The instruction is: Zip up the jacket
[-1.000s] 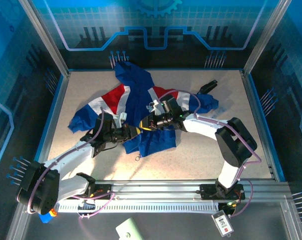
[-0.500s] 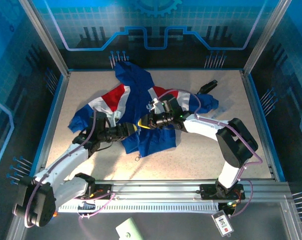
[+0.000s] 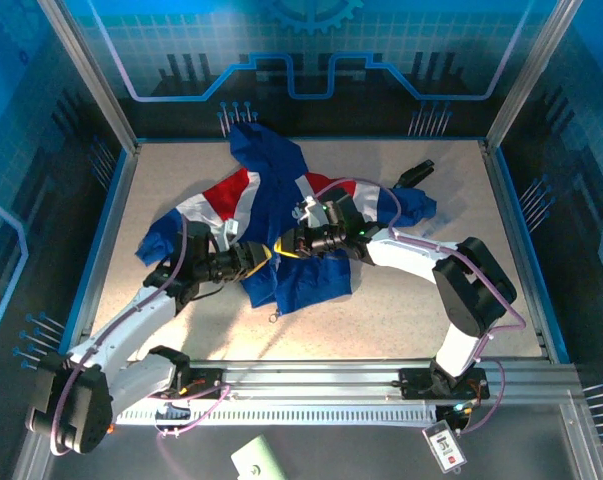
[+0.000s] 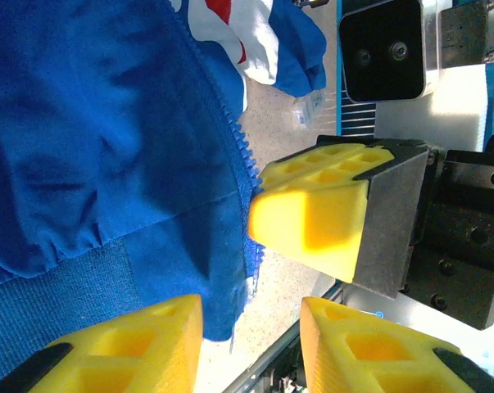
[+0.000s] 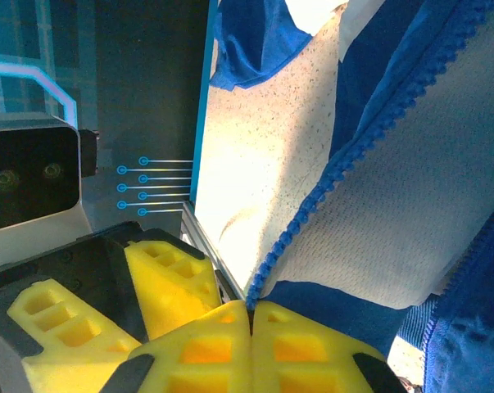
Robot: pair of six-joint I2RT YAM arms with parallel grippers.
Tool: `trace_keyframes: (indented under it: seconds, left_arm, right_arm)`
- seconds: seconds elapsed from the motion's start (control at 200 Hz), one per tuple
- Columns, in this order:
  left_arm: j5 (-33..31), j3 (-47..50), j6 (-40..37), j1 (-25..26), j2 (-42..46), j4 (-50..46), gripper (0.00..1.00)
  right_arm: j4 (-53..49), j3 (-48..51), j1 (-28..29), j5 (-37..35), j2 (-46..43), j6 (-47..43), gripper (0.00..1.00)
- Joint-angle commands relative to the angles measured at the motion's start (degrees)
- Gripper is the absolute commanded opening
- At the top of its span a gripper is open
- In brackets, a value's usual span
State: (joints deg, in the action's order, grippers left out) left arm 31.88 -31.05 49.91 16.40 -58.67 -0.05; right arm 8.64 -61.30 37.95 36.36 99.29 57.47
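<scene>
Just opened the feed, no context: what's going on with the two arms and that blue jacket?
Both arms meet at the lower front of the jacket, which lies spread open on the table, not yet zipped. The right gripper is shut, pinching the bottom end of a row of zipper teeth. The left gripper sits right beside that pinch at the hem, jaws open and not closed on anything.
</scene>
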Motion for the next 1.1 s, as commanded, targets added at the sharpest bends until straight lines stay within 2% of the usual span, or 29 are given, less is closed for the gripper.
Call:
trace_keyframes:
  seconds: [0.0, 0.245, 0.49, 0.745, 1.096]
  left_arm:
    - [2.3, 0.8, 2.2, 0.4, -0.5, 2.9, 0.37]
    - [2.7, 3.2, 3.7, 0.9, -2.2, 7.2, 0.29]
    - [3.2, 4.9, 5.4, 1.2, -3.6, 11.6, 0.29]
    - [3.2, 4.2, 5.3, 1.1, -3.1, 11.6, 0.29]
    - [3.0, 3.9, 4.9, 1.0, -3.1, 11.2, 0.11]
  right_arm:
    - [1.9, -1.0, 0.9, 1.3, -1.0, 1.3, 0.00]
    - [3.3, -1.1, 1.2, 1.5, -0.2, 2.4, 0.00]
    - [3.8, -0.9, 1.3, 1.5, 0.1, 2.8, 0.00]
    - [3.7, -0.8, 1.3, 1.5, 0.9, 2.6, 0.00]
    - [3.9, -1.0, 1.3, 1.8, 2.1, 2.3, 0.00]
